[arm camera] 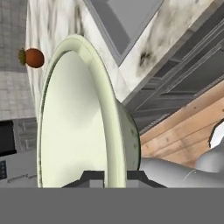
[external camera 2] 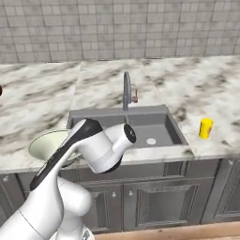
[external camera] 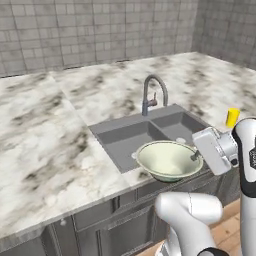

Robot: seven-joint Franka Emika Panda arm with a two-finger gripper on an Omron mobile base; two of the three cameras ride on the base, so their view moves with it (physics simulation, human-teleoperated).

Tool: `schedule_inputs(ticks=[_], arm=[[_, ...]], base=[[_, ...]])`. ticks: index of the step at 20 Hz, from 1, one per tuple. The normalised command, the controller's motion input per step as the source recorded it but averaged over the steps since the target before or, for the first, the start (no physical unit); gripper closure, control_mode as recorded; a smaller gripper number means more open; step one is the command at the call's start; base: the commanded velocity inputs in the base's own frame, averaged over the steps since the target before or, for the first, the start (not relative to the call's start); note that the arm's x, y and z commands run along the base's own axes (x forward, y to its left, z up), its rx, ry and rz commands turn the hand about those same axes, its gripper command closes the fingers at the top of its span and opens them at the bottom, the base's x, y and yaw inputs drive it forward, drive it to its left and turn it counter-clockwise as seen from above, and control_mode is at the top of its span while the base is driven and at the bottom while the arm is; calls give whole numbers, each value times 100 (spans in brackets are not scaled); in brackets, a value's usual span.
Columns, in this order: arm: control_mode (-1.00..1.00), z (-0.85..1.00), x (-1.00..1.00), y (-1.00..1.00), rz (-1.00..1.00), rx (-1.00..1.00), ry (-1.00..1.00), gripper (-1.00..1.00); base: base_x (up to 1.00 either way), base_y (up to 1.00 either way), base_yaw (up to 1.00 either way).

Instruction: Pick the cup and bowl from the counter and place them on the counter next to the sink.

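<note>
My gripper [arm camera: 116, 175] is shut on the thick rim of the pale cream-green bowl [arm camera: 78, 127], one finger inside and one outside. The bowl [external camera: 169, 159] hangs level over the front edge of the grey double sink [external camera: 131, 139], with the gripper [external camera: 196, 156] at its right rim. My arm covers part of the bowl [external camera 2: 44, 144] in the right base view. The small yellow cup [external camera: 232, 118] stands upright on the white marble counter [external camera: 40, 150] to the right of the sink [external camera 2: 154, 123], apart from the gripper; the cup [external camera 2: 205, 128] is near the counter's front edge.
A curved grey faucet [external camera: 152, 94] with a red handle rises behind the sink. A brown-red plant pot [arm camera: 33, 57] sits farther along the counter, past the bowl. Grey cabinets [external camera: 100, 220] run below, over a wooden floor [arm camera: 188, 118]. Tiled walls close off the back.
</note>
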Motion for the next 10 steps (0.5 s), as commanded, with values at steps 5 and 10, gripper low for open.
schedule_inputs(ticks=[5, 10], arm=[[100, 0, 0, 0, 0, 0, 0, 100], [100, 0, 0, 0, 0, 0, 0, 100]], base=[[31, 16, 36], [61, 9, 36]])
